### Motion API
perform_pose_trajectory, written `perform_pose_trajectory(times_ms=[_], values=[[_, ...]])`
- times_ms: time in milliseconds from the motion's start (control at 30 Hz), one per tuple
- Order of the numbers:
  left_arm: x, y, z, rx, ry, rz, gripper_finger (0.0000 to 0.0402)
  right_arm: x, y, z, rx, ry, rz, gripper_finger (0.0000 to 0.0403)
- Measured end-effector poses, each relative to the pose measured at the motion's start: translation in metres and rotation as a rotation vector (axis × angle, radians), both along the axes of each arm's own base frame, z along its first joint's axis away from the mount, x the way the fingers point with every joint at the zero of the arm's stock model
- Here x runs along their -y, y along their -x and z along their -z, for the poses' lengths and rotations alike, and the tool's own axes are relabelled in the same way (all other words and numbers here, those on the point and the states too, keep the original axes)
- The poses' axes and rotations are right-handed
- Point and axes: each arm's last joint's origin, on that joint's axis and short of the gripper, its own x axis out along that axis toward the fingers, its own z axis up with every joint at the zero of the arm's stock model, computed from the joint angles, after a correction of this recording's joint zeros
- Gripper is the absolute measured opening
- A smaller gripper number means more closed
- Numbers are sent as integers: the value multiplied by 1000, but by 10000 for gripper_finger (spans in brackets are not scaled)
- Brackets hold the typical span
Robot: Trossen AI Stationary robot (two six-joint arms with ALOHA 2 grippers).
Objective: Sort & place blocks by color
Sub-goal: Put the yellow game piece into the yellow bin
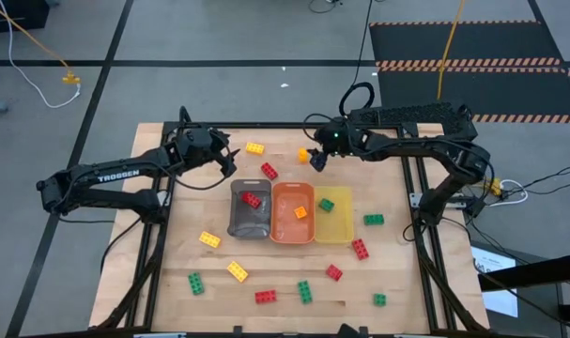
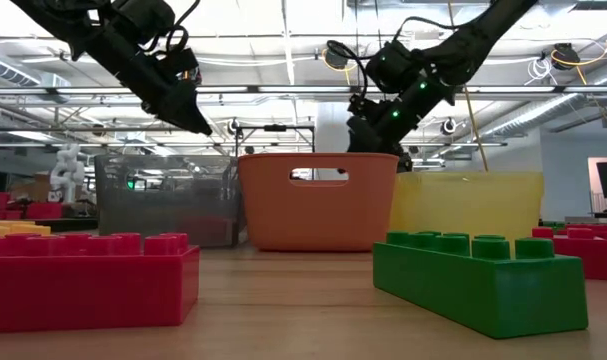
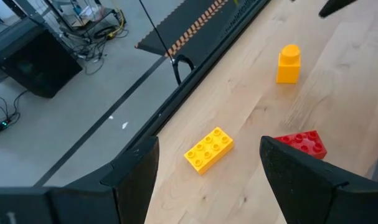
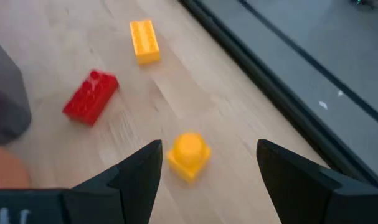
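Small studded blocks in red, yellow, orange and green lie scattered on the wooden table. My left gripper hangs open above the far left part of the table, over a yellow brick and beside a red brick. My right gripper is open above a small orange block. Its fingers are well above the block without touching it. One red block lies in the grey tray, an orange one in the orange tray, a green one in the yellow tray.
The grey tray, orange tray and yellow tray stand side by side mid-table. Several more blocks lie toward the near edge, among them a red brick and a green brick close to the low camera. The table's far edge is just beyond both grippers.
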Motion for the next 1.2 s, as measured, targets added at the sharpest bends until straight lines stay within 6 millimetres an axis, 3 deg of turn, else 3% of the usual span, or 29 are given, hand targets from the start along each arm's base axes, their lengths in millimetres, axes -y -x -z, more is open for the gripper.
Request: perform_pose_trajectory(times_ms=[433, 967, 1200], values=[[0, 0, 1, -9, 7, -1, 278, 8, -35, 23, -93, 46, -15, 251], [1, 1, 3, -30, 16, 0, 278, 8, -35, 36, -152, 8, 0, 249], [1, 2, 3, -34, 17, 1, 278, 10, -38, 44, -164, 27, -11, 212]])
